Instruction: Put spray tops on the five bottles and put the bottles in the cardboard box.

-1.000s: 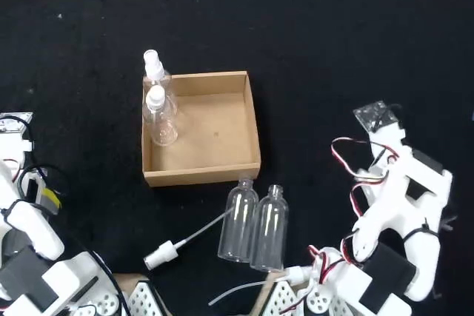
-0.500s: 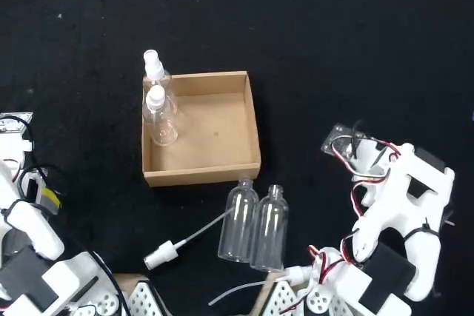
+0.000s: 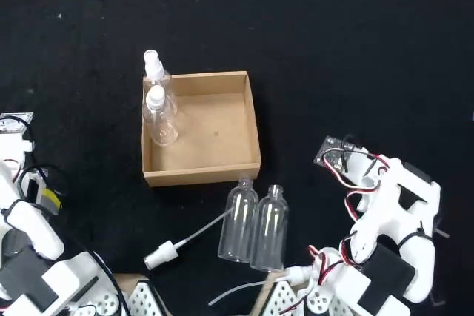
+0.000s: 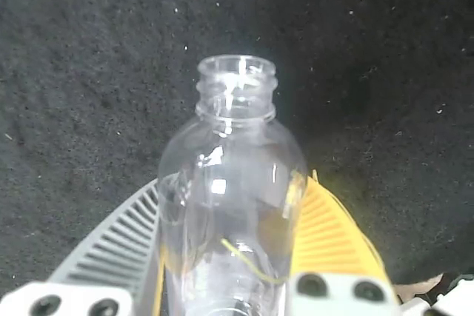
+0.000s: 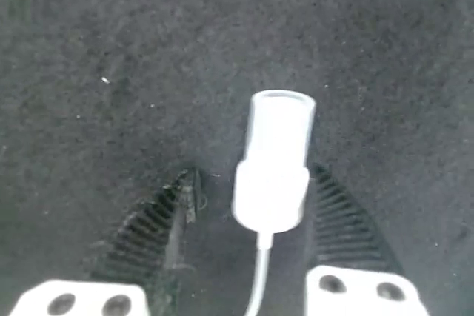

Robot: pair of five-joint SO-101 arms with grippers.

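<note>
bottle (image 4: 233,205): clamped in left fingers (image 4: 326,231), open neck pointing outward | spray top (image 5: 274,160): lying between open right fingers (image 5: 342,220), tube trailing wristward

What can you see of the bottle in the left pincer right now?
The bottle is clear plastic, looks empty, with rounded shoulders and an open threaded neck with nothing on it. It sits between the ribbed fingers of the left pincer, one grey and one yellow, which touch its sides. The black table lies behind it.
</note>
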